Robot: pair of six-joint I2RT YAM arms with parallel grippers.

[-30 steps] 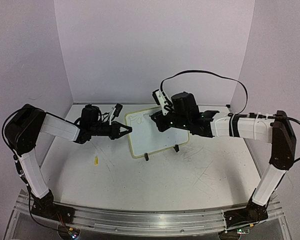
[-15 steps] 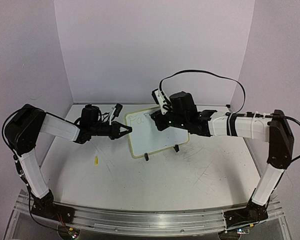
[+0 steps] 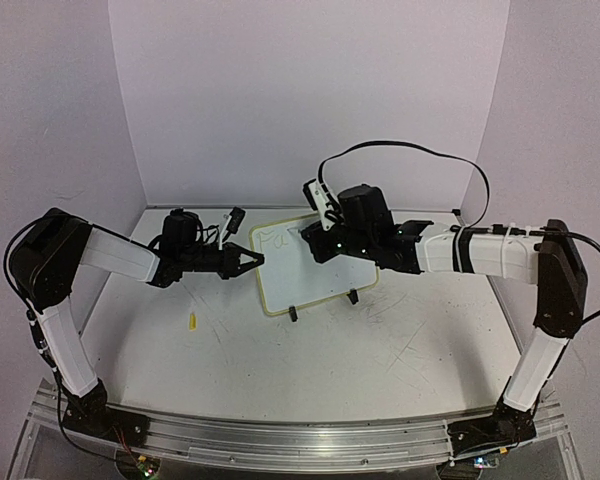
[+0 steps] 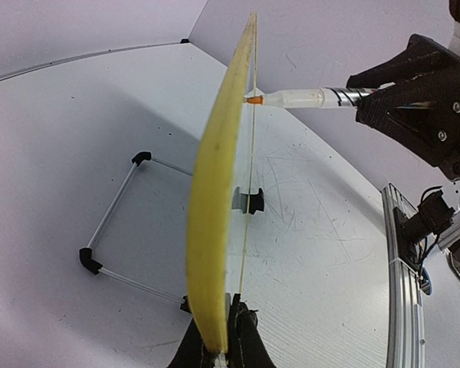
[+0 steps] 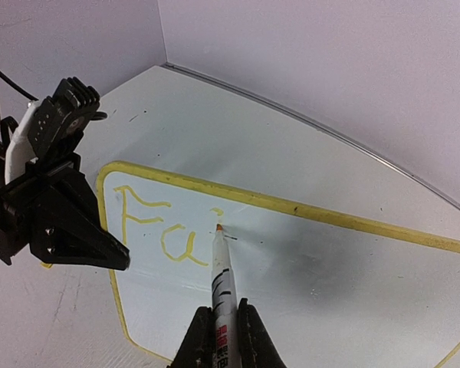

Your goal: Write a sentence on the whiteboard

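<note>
Whiteboard (image 3: 315,272) stood propped on the surface (image 3: 330,350); left tool (image 4: 218,341) was clamped on its yellow edge, likely steadying it against writing pressure; right tool (image 5: 218,341) gripped a marker (image 5: 221,280), tip touching the board beside "Fa".

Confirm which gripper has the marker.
The right gripper, shut on the orange-tipped marker with its tip at the whiteboard; the left gripper only clamps the board's yellow edge.
</note>
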